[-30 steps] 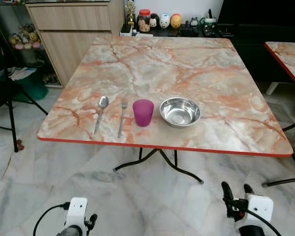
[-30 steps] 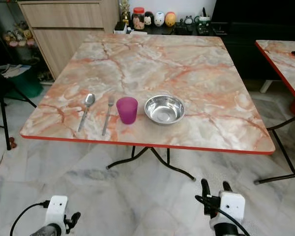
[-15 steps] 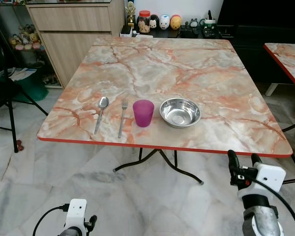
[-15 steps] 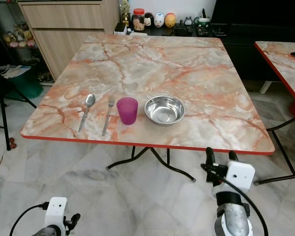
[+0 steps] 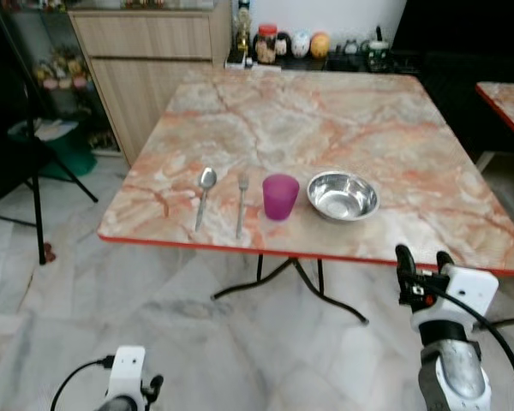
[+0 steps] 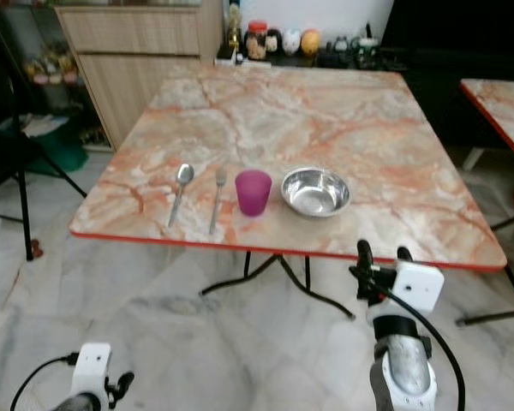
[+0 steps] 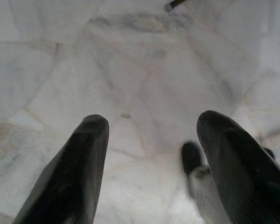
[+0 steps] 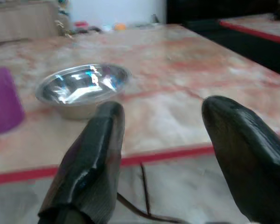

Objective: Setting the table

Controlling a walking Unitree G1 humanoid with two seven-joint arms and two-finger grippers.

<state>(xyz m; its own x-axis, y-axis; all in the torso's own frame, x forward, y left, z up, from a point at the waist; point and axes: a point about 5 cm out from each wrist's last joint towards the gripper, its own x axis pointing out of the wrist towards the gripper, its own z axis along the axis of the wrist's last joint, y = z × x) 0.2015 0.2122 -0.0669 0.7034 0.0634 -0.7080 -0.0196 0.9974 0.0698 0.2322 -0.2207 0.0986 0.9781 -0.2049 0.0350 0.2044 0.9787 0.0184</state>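
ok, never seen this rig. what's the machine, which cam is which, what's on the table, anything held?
It's a humanoid robot with two arms, each ending in two black fingers. Two pictures come from its head cameras, looking down and forward; two come from wrist cameras looking along each gripper's fingers. On the marble-pattern table lie a spoon, a fork, a purple cup and a steel bowl, in a row near the front edge. The right gripper is raised before the table edge, open, holding nothing. The left gripper hangs low over the floor, open and empty.
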